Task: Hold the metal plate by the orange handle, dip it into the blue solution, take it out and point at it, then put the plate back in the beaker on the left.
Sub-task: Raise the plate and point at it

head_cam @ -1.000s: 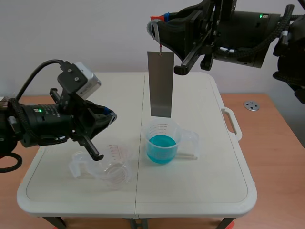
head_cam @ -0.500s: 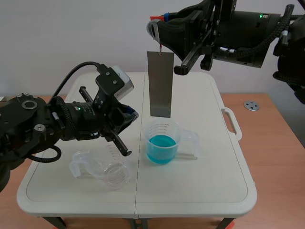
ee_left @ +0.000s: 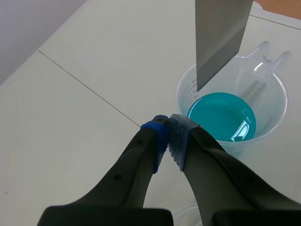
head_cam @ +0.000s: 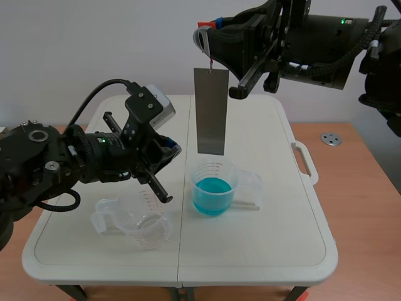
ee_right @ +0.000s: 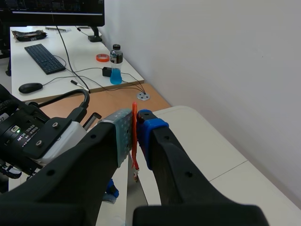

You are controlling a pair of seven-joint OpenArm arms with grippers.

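A grey metal plate (head_cam: 210,111) hangs upright from a thin orange handle (ee_right: 134,136), its lower edge just above the beaker of blue solution (head_cam: 212,187). My right gripper (head_cam: 210,28) is shut on that handle, high over the table. My left gripper (head_cam: 173,152) is shut on nothing and sits left of the plate's lower end, tips toward it. In the left wrist view the gripper (ee_left: 168,134) has the plate (ee_left: 220,40) and the blue beaker (ee_left: 230,115) just ahead of it. An empty clear beaker (head_cam: 143,218) stands at the front left, below my left arm.
The white folding table (head_cam: 269,238) has a seam down its middle and a handle (head_cam: 305,162) on its right edge. A wooden desk lies to either side, with a round metal fitting (head_cam: 331,138) at the right.
My left gripper swung from over the empty beaker toward the plate's lower end. In the last half second it rose slightly. The right arm and plate have stayed still.
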